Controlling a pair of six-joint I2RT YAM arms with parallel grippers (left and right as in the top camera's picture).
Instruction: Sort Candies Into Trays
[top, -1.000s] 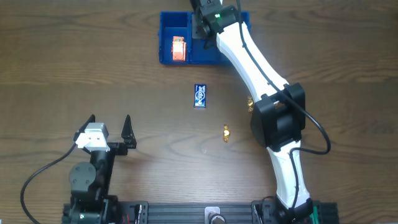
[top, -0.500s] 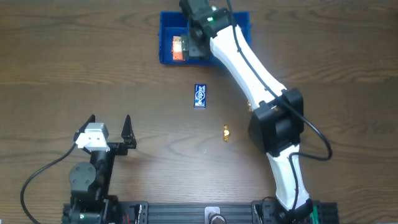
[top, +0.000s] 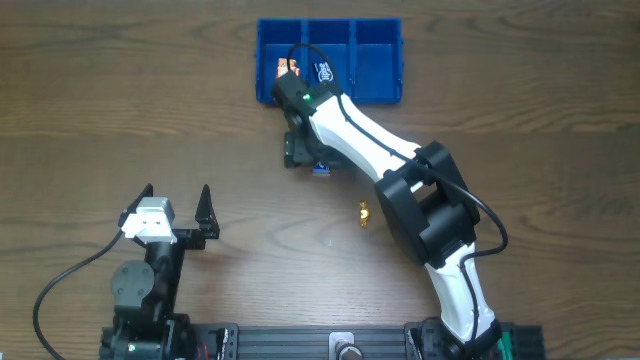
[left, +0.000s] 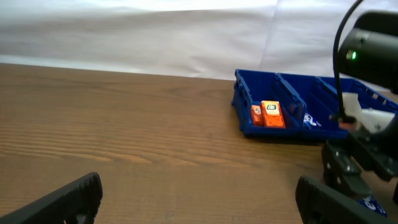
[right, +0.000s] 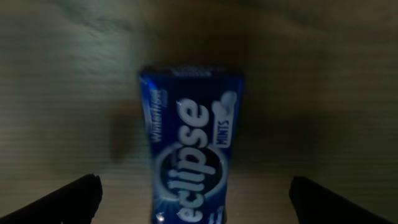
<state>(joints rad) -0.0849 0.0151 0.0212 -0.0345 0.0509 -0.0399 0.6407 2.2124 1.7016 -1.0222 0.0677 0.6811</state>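
Note:
A blue tray (top: 391, 94) with three compartments stands at the far middle of the table. Orange candy (top: 285, 70) lies in its left compartment and a blue mint pack (top: 325, 70) in its middle one. A second blue mint pack (right: 189, 162) lies flat on the wood just in front of the tray. My right gripper (right: 193, 214) hangs open directly over that pack, one finger on each side, not touching it. A gold-wrapped candy (top: 363, 213) lies nearer the bases. My left gripper (top: 177, 203) stays open and empty at the near left.
The left wrist view takes in the tray (left: 249, 124), the orange candy (left: 270, 114) and the right gripper (left: 351, 165) in front of it. Bare wood stretches to the left and right of the tray.
The right arm has swung back from above the tray to the pack on the table. A blue mint pack now shows in the middle compartment. The left arm has not moved.

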